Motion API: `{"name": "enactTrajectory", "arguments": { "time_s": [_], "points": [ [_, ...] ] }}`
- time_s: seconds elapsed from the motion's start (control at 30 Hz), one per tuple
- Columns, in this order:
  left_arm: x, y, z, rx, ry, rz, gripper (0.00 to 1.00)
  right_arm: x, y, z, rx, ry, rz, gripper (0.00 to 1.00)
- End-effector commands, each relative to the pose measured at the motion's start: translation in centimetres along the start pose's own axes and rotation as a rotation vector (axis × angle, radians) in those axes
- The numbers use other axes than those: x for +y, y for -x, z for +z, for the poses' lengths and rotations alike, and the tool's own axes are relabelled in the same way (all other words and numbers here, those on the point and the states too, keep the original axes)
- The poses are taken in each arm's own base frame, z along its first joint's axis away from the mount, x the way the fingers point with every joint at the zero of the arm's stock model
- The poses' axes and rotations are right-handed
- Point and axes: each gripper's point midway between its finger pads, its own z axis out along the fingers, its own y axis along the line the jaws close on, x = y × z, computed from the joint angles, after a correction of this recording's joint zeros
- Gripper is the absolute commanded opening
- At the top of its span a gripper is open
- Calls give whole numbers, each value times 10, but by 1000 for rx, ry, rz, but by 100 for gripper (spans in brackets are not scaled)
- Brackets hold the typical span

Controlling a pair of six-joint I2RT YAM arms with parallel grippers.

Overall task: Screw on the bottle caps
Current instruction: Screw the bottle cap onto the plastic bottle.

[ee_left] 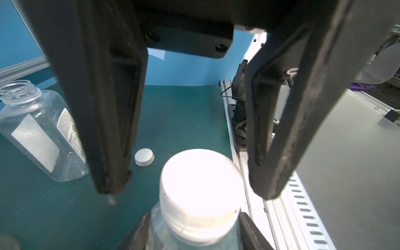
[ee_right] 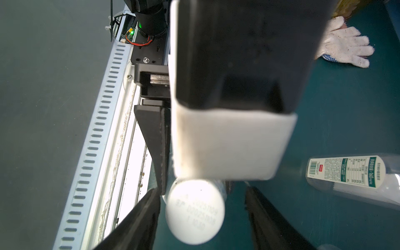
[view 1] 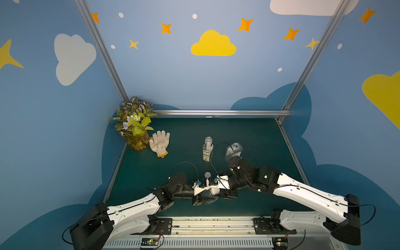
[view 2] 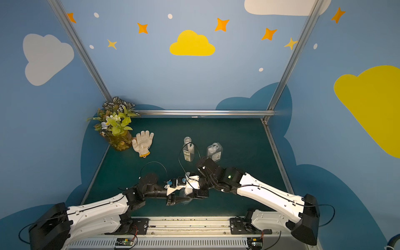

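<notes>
Left wrist view: left gripper (ee_left: 194,236) clamps the round bottle (ee_left: 161,231) just below its white cap (ee_left: 201,184), which sits on the neck. Right gripper (ee_left: 188,192) stands open, one finger either side of that cap.

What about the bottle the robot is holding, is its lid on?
On. The white cap sits on the neck of the bottle; how tight, cannot tell.

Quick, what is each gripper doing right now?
Left gripper: closed on the round clear plastic bottle.
Right gripper: jaws open on either side of that bottle's round white plastic cap, not touching.
</notes>
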Motion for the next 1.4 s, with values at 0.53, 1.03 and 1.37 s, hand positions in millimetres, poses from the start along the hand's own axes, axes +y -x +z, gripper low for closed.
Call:
{"name": "enactTrajectory", "arguments": {
  "time_s": [0.53, 1.03, 1.37],
  "points": [
    [4, 13, -4, -44, 28, 38, 3, 2, -3, 2, 11, 1, 22, 70],
    [3, 11, -2, -38, 21, 32, 3, 0, 0, -4, -5, -21, 16, 64],
    [4, 9, -2, -34, 22, 29, 3, 0, 2, -1, -14, -14, 29, 51]
  ]
}}
